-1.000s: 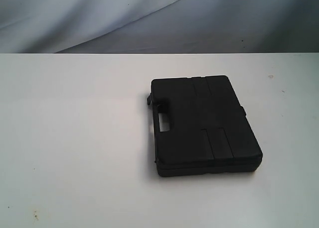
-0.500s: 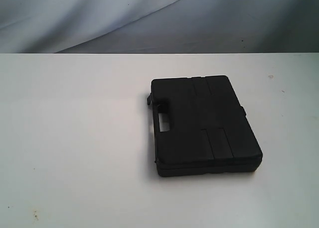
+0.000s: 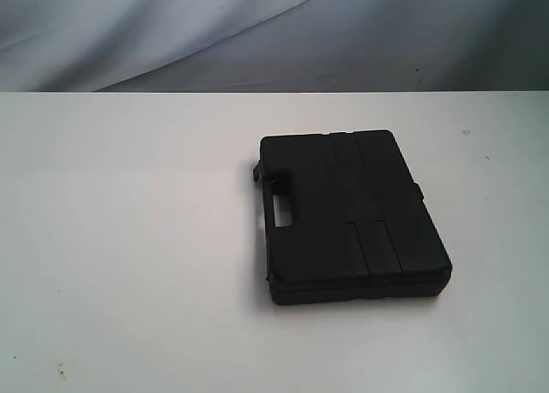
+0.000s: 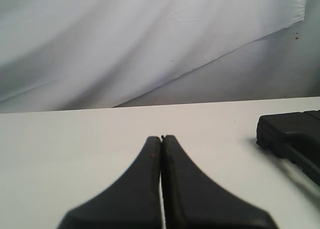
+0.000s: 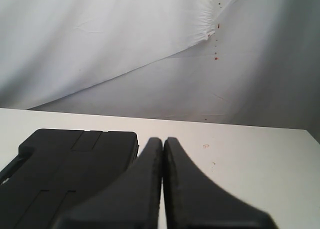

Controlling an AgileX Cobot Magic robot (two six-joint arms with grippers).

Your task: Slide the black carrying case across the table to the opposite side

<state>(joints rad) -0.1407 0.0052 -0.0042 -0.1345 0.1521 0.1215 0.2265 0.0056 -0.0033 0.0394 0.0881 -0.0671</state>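
The black carrying case (image 3: 353, 217) lies flat on the white table (image 3: 129, 238), right of the middle, its handle cutout facing left. No arm shows in the exterior view. In the left wrist view my left gripper (image 4: 161, 138) is shut with nothing in it, and a corner of the case (image 4: 292, 134) lies some way off to its side. In the right wrist view my right gripper (image 5: 163, 139) is also shut and empty, well above the table and not touching the case (image 5: 65, 169).
A crumpled white-grey cloth backdrop (image 3: 274, 33) hangs behind the table's far edge. Small specks mark the tabletop near the right side (image 3: 466, 133) and near the front left (image 3: 60, 373). Bare white table (image 4: 60, 149) spreads left of the case.
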